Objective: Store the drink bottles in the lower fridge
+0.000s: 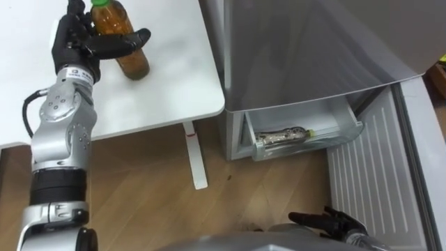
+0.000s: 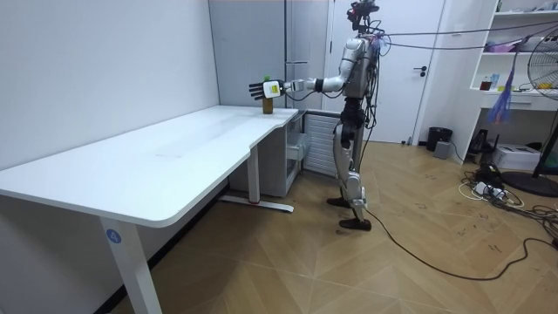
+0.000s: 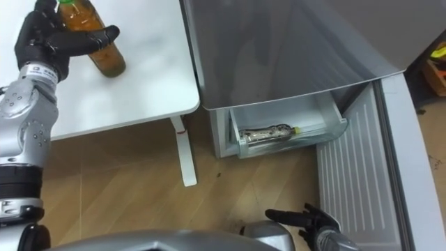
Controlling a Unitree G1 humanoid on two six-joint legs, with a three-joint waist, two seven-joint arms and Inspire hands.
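Observation:
A bottle of brown drink [image 1: 132, 64] with a green cap stands upright near the right edge of the white table [image 1: 174, 84]. My left hand [image 1: 73, 45] reaches around it: the thumb lies straight across the bottle's front and the fingers stand straight behind its left side. The bottle rests on the table. The lower fridge's clear drawer [image 1: 345, 131] is pulled out, and a second bottle [image 1: 282, 136] lies on its side in it. My right hand [image 1: 333, 223] hangs low in front of the fridge, fingers relaxed and holding nothing.
The lower fridge door [image 1: 376, 174] stands swung open at the right. The grey upper fridge door [image 1: 313, 42] is closed. The table's white leg and foot [image 1: 195, 157] stand on the wooden floor between the table and the fridge.

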